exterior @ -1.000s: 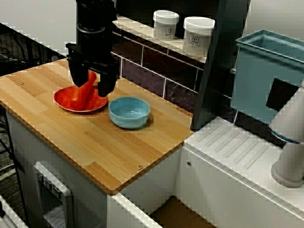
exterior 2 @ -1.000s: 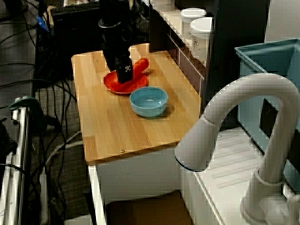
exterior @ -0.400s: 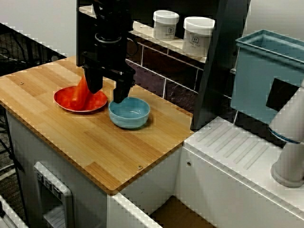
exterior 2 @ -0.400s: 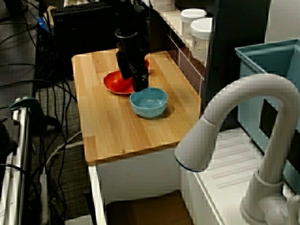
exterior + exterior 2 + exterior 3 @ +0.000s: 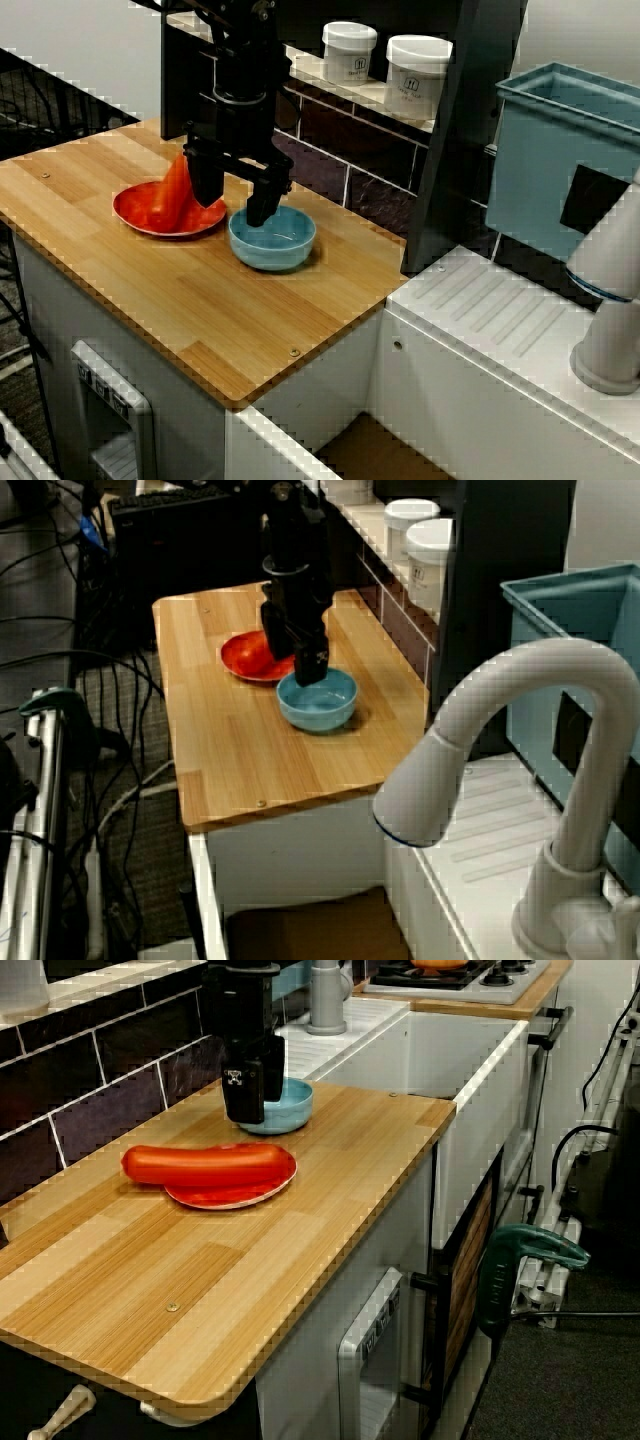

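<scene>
The gripper (image 5: 233,197) hangs low over the counter (image 5: 200,300) with its two black fingers (image 5: 262,205) spread apart and nothing between them. One finger is at the back rim of the bowl (image 5: 272,237); whether it touches cannot be told. The other is just beside the sausage (image 5: 175,190) and the edge of the plate (image 5: 150,218). Bowl and plate sit close together, so the gripper has only a narrow strip of bare wood beneath it. In front of it the board runs open to its rounded front edge, and beyond the plate it is bare to the far corner. Behind the gripper the tiled wall (image 5: 320,130) stands near. The bowl is light blue, round, smooth and glossy, upright. The plate is flat, red and shiny. The sausage is long, red, round-ended, lying across the plate and overhanging its rim. The counter is pale wood in glued strips. Farther off past the bowl are a ribbed white drainboard (image 5: 500,320), two white jars (image 5: 349,50) on a shelf, a teal bin (image 5: 555,160) and a curved grey faucet (image 5: 520,710).
</scene>
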`<control>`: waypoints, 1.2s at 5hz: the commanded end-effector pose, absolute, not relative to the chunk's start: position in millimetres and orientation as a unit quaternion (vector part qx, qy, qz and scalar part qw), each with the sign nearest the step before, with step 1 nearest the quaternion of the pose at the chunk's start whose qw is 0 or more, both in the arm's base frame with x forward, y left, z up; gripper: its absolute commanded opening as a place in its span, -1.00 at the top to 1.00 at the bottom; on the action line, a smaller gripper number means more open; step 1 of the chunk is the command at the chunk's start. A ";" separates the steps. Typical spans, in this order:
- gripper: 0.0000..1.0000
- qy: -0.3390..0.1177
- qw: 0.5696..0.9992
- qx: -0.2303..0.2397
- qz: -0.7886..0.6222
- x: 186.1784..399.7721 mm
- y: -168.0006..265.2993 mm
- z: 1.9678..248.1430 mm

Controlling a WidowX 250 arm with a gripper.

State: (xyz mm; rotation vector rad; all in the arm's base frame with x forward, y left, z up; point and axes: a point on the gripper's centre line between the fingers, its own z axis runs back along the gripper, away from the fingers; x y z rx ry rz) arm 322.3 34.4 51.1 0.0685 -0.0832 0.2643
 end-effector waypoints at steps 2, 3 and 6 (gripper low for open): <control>-1.00 -0.048 0.989 0.040 0.133 322.7 40.4 48.7; 1.00 -0.039 0.990 0.034 0.133 322.2 42.9 48.4; 1.00 -0.032 0.990 0.031 0.132 310.7 52.1 60.3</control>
